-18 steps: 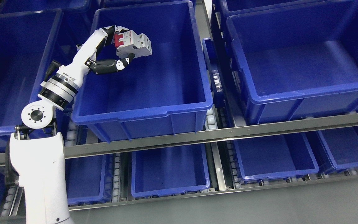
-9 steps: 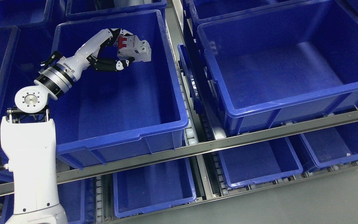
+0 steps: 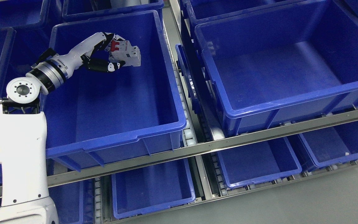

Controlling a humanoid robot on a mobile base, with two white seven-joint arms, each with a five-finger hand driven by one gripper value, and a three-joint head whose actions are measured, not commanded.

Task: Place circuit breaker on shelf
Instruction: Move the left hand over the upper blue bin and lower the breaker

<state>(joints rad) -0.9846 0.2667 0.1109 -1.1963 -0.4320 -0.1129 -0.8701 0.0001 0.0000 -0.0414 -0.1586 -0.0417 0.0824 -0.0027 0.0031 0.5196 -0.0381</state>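
Left hand [image 3: 112, 56] grips circuit breaker [image 3: 126, 56] above blue bin [image 3: 117, 137]

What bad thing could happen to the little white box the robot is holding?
The left hand pinches the circuit breaker only by its fingertips, so it might slip out. It hangs above the floor of the blue bin, so if let go from there it could drop and tumble instead of landing gently.
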